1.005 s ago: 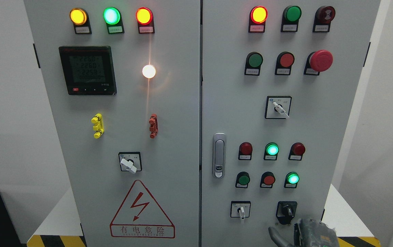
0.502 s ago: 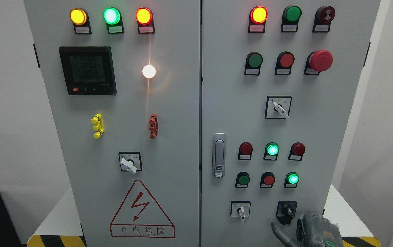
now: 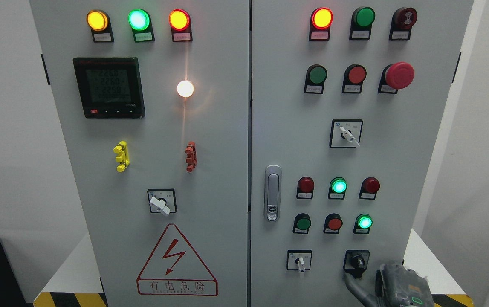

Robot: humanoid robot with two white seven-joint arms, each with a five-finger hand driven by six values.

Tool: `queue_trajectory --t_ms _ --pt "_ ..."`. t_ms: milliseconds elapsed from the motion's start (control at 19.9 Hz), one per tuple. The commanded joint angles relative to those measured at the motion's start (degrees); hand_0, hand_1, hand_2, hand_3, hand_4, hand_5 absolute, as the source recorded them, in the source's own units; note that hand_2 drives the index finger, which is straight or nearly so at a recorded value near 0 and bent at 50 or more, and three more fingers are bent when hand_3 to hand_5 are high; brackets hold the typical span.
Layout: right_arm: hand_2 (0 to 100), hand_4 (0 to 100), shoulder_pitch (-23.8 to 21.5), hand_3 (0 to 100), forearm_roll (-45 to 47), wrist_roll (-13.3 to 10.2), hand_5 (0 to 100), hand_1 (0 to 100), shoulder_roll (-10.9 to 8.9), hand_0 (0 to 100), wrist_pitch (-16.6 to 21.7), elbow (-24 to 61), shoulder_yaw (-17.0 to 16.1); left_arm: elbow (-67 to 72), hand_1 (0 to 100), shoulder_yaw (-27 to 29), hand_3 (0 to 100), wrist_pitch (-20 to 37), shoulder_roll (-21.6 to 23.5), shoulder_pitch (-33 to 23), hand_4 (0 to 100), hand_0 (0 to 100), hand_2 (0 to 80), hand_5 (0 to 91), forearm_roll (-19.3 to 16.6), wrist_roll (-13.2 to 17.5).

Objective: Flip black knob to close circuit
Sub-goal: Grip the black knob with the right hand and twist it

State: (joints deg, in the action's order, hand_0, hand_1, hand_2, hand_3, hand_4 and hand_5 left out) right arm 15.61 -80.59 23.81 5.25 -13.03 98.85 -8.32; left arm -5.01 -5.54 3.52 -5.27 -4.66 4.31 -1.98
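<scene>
My right hand (image 3: 391, 288) comes in at the bottom right corner of the head view, grey, w/ the wrist cut off by the frame edge. One finger (image 3: 355, 285) sticks out up and to the left, its tip right at the lower edge of the black knob (image 3: 357, 261), touching or nearly so; can't tell which. The other fingers are too bunched and blurred to read, so whether the hand is open or curled I can't tell, but it's not wrapped round the knob. The knob sits on the cabinet's (image 3: 397, 162) right door, bottom row, far right, on a black plate, w/ its pointer leaning up and left. Just beside it to the left is a small selector w/ a white lever (image 3: 300, 263) pointing down. Above these are two rows of three round buttons: red, lit green, red, then green, red, lit green (image 3: 364, 222). Higher up is another white-lever selector (image 3: 346, 133), then a big red mushroom button (image 3: 399, 75) and a lit red lamp (image 3: 322, 18) in the top row. A silver door handle (image 3: 273, 193) sits at the right door's left edge. Left door: digital meter (image 3: 108, 87), a bright white lamp (image 3: 185, 88), yellow clip (image 3: 121, 156) and red clip (image 3: 190, 156), one more selector (image 3: 161, 202), and a red warning triangle (image 3: 177, 261). Left arm doesn't show.
</scene>
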Motion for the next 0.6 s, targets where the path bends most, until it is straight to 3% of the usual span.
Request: queue_trajectory --t_ms 0,553 --pt "87 89 0.3 100 0.0 -0.17 85 0 -0.95 0 -0.42 -1.29 -0.73 0.0 56 0.0 0 0.0 0.0 0.0 0 12 0.0 0.0 0.0 -0.04" --pt "87 89 1.09 100 0.08 -0.08 84 0 -2.09 0 -0.33 -2.35 -2.22 0.0 56 0.0 0 0.0 0.0 0.0 0 12 0.0 0.0 0.0 -0.04"
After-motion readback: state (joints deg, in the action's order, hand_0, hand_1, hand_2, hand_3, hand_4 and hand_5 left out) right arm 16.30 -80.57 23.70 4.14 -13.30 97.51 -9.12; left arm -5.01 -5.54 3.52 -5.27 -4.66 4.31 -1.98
